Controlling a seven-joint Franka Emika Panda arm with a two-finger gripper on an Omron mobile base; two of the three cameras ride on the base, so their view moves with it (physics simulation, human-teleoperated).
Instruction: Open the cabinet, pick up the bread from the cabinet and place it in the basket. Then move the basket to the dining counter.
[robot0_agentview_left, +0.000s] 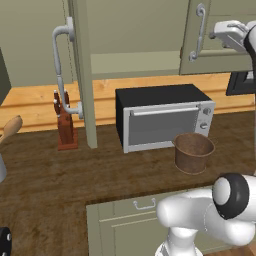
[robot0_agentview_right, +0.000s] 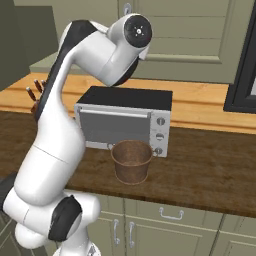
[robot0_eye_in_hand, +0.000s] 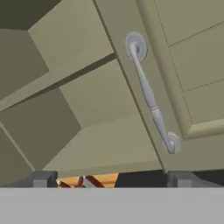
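Olive cabinet (robot0_eye_in_hand: 131, 127) hangs half open, so I've got the gripper (robot0_eye_in_hand: 109, 179) spread wide and empty by the right door's handle (robot0_eye_in_hand: 151, 94).

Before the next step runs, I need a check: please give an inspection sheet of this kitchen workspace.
Surface: dark wood-grain counter, nothing spilled.
Job's things: olive wall cabinet, left door swung open, right door shut; brown round basket upright and empty before the toaster oven.
Clutter: black and silver toaster oven; reddish knife block.
Grippers: gripper open, empty, facing the right door's curved grey handle.
Cables: nothing seen.
Surroundings: low olive cabinets below.
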